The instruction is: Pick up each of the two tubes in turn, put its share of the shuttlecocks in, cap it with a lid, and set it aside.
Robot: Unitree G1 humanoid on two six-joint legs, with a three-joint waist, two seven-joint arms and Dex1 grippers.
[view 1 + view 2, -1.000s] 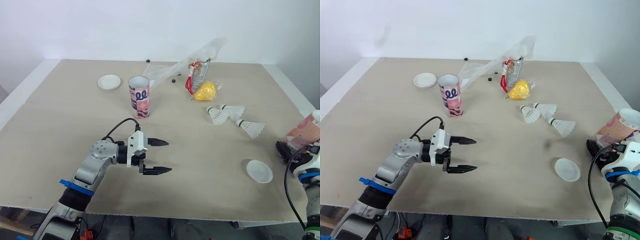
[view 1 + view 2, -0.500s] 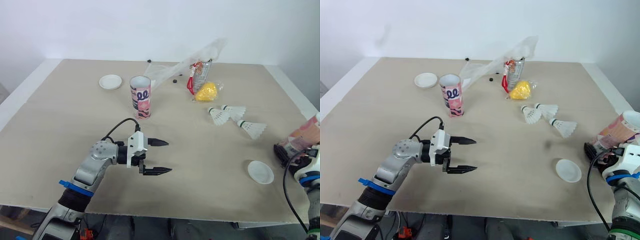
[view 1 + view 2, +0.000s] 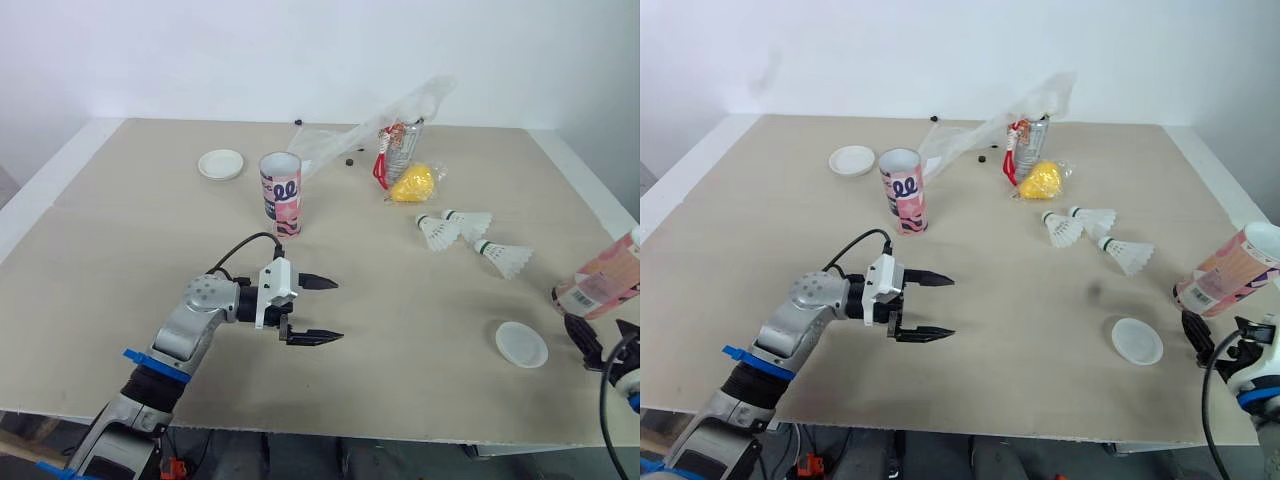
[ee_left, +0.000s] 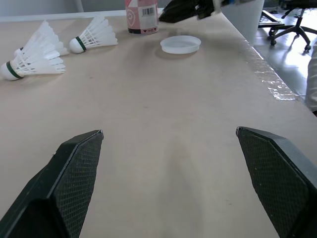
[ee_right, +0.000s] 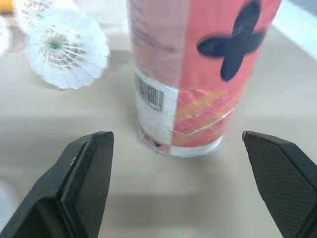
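Pink tube [image 5: 198, 74] stands at the table's right edge; right gripper [image 5: 176, 139] spread wide just near of it, holding nothing; left gripper [image 3: 338, 310] wide open, empty, near-centre

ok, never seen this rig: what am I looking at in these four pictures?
It is a humanoid robot with two arms, each ending in a black two-fingered gripper. Two pictures come from a stereo camera on its head, looking down over a table. The other two come from cameras on its wrists, looking along the fingers.

The left gripper hangs open over bare table, holding nothing. The right gripper is open too, with a pink tube standing just ahead of its fingers, untouched, near the table's right edge. A second pink tube stands open farther back on the left.

Also there: three white shuttlecocks, two white lids, and a clear plastic bag at the back.
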